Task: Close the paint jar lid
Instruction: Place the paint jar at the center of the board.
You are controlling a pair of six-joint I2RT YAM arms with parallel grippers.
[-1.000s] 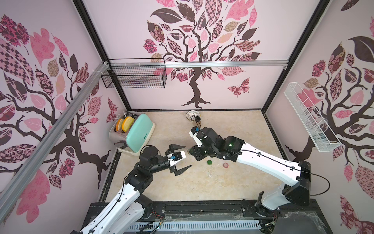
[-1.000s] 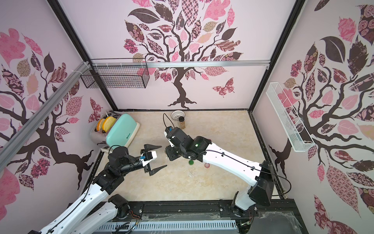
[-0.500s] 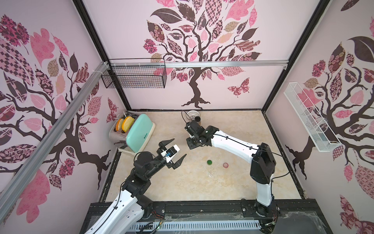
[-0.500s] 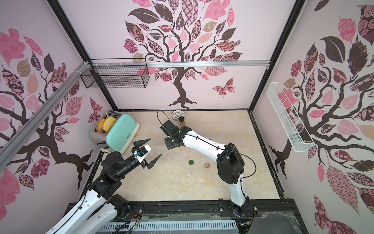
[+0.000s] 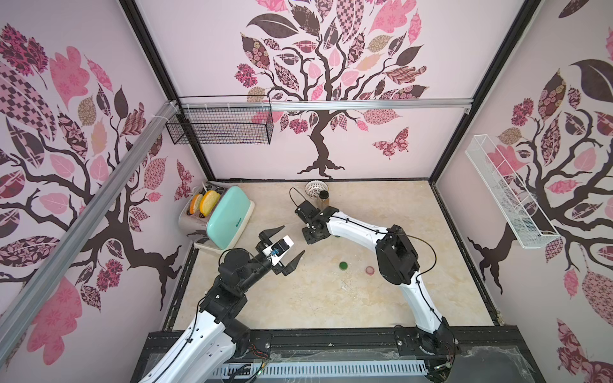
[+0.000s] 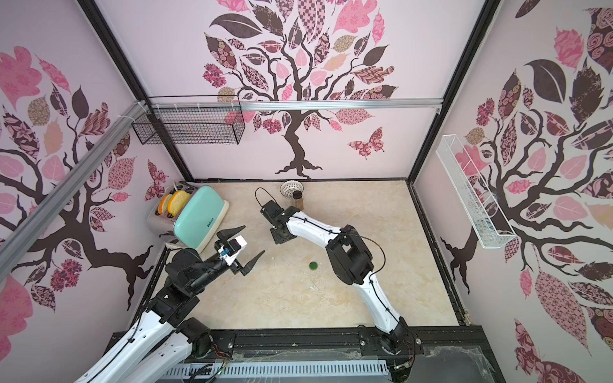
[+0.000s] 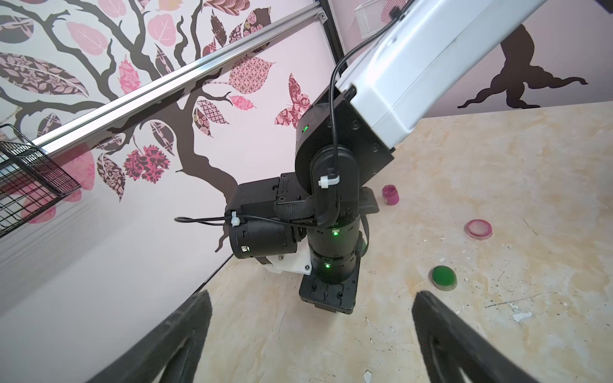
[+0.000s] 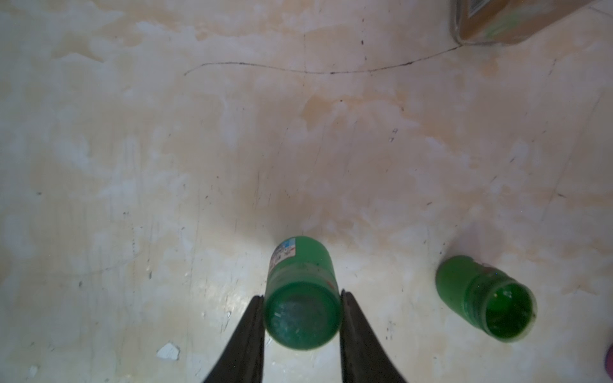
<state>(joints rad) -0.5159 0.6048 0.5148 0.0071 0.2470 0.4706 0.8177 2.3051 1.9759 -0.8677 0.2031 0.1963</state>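
In the right wrist view my right gripper [image 8: 301, 296] is shut on an upright green paint jar [image 8: 300, 265]. Its top is covered by a scuffed green disc that looks like a lid. Beside it stands a second green jar [image 8: 464, 285], open, with green paint inside. A loose green lid [image 5: 343, 265] lies on the table in both top views, near a pink lid [image 5: 370, 270]. In a top view the right gripper body [image 5: 311, 228] points down and hides its fingers and both jars. My left gripper [image 5: 293, 239] hovers open and holds nothing, left of the right one.
A small magenta jar [image 7: 390, 195] stands behind the right wrist. A toaster with bread [image 5: 202, 202] and a mint-green case [image 5: 229, 217] sit at the left. A white strainer [image 5: 315, 187] and a brown jar [image 5: 323, 197] stand by the back wall.
The right arm has reached down: its elbow swung inward and its wrist shifted toward the back wall. The left gripper moved a little and stays open.
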